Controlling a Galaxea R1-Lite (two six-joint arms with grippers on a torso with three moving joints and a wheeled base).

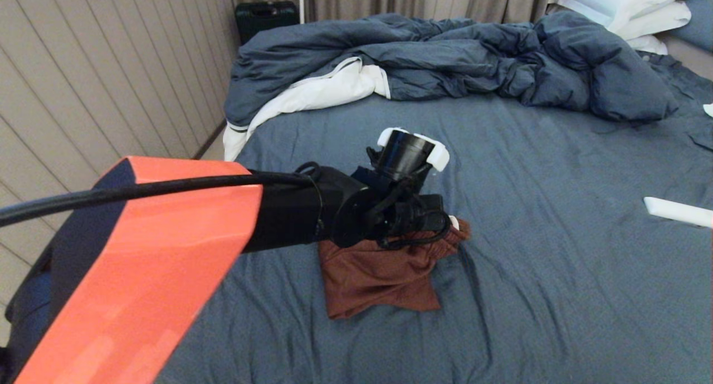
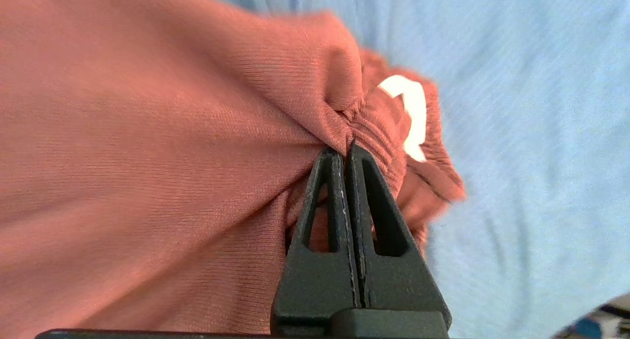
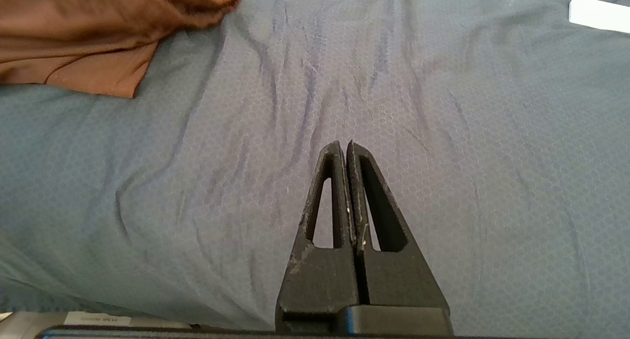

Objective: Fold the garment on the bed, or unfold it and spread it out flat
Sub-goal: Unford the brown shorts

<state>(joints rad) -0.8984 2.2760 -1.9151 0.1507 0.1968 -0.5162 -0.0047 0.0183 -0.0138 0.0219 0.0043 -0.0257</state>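
The left arm's orange forearm (image 1: pixel 139 261) fills the near foreground and reaches out over the bed (image 1: pixel 557 261). At its end, the left pincer (image 2: pixel 347 149) is clamped shut on the garment (image 1: pixel 379 275), biting the gathered fabric just beside the elastic waistband, close to the white label (image 2: pixel 411 115). The garment is a bunched, rust-brown heap on the slate-blue sheet, on the near side of the rumpled duvet (image 1: pixel 445 61) and well apart from it. One corner of the cloth lies flat toward the robot; the rest is drawn up toward the grip.

The right pincer (image 3: pixel 347 149) is closed on nothing and hangs above bare sheet, to the right of the garment and apart from it. A white strip (image 1: pixel 677 211) lies farther right again.

Assessment: the step in hand is a waistband grasp in preparation for spreading. The next move likely calls for lifting and drawing the waistband away from the heap so the legs trail out flat; the right pincer would need to open and take the opposite waistband end.
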